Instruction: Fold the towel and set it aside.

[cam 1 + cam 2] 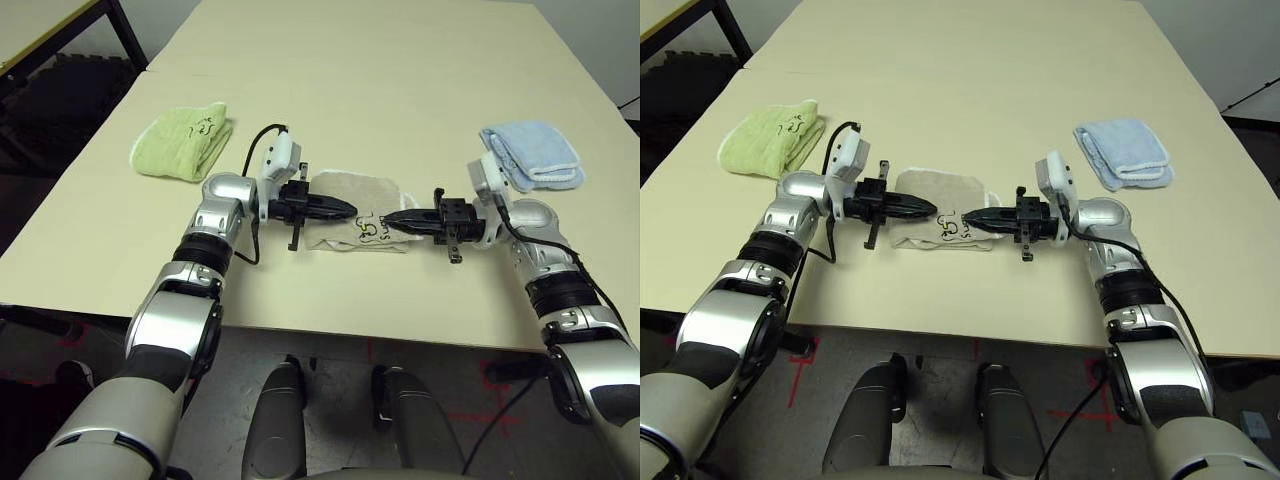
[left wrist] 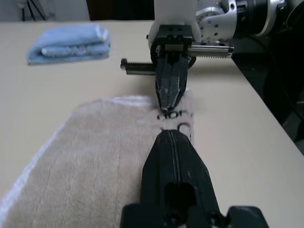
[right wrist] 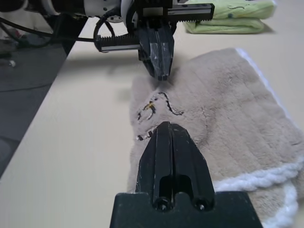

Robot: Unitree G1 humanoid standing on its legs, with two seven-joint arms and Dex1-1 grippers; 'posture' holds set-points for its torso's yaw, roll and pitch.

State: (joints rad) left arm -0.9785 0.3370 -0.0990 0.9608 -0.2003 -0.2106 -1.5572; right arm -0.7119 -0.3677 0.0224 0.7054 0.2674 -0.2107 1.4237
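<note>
Towel (image 1: 352, 196) beige, folded, white corded edge, dark embroidery; both grippers' jaws closed, empty.

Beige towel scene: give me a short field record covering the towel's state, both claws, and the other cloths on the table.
towel: beige towel, folded, flat near the table's front edge, dark embroidered mark facing up
left claw: left claw, shut, tip over the towel's left part
right claw: right claw, shut, tip at the towel's right end
claws: point at each other, level
other cloths: lime-green folded towel far left; light blue folded towel far right
surface: cream table
</note>
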